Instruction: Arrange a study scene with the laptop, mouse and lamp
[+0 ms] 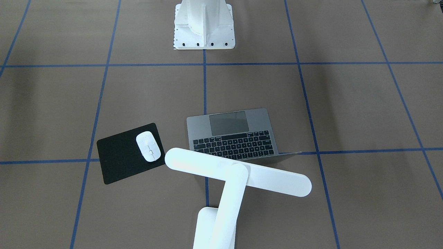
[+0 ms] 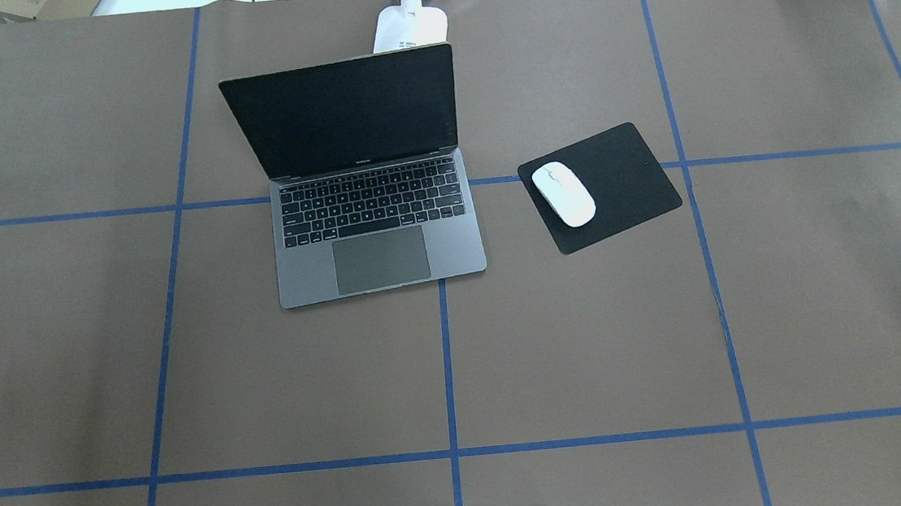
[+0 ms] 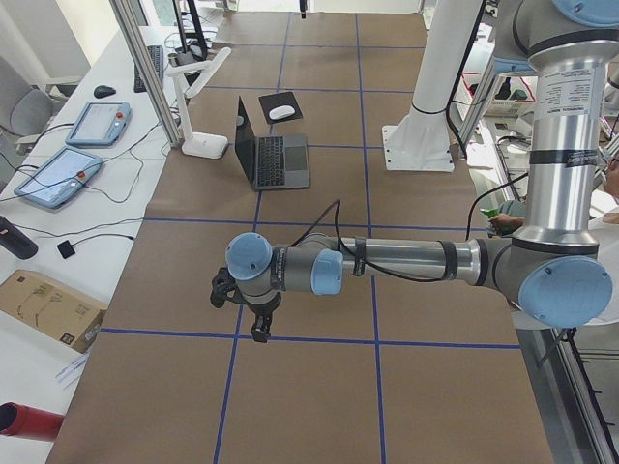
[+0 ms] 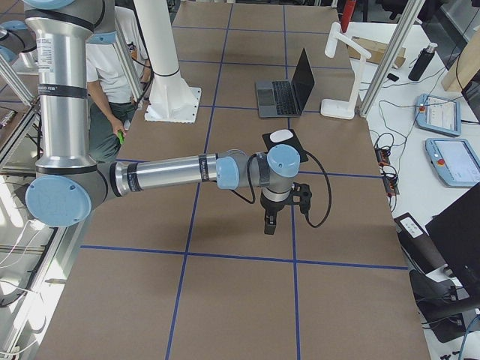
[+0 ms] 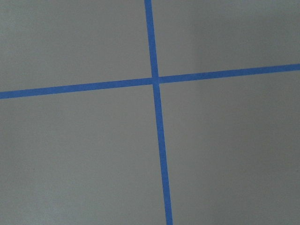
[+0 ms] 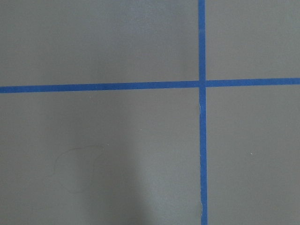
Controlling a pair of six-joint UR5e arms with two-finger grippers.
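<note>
The laptop (image 2: 380, 235) stands open on the brown table, its dark screen up and its keyboard facing the robot; it also shows in the front view (image 1: 238, 133). The white mouse (image 2: 564, 193) lies on a flat black pad (image 2: 631, 172) to the laptop's right. The white lamp (image 1: 238, 171) stands behind the laptop, its bar head beyond the lid. My left gripper (image 3: 259, 333) hangs over bare table far from these things. My right gripper (image 4: 268, 227) hangs near the pad's end of the table. I cannot tell whether either is open or shut.
The white bolted pedestal (image 1: 204, 27) stands at the robot's side of the table. Blue tape lines cross the brown surface (image 5: 154, 79). A side bench holds tablets (image 3: 58, 174) and cables. A person (image 4: 112, 67) stands beside the pedestal.
</note>
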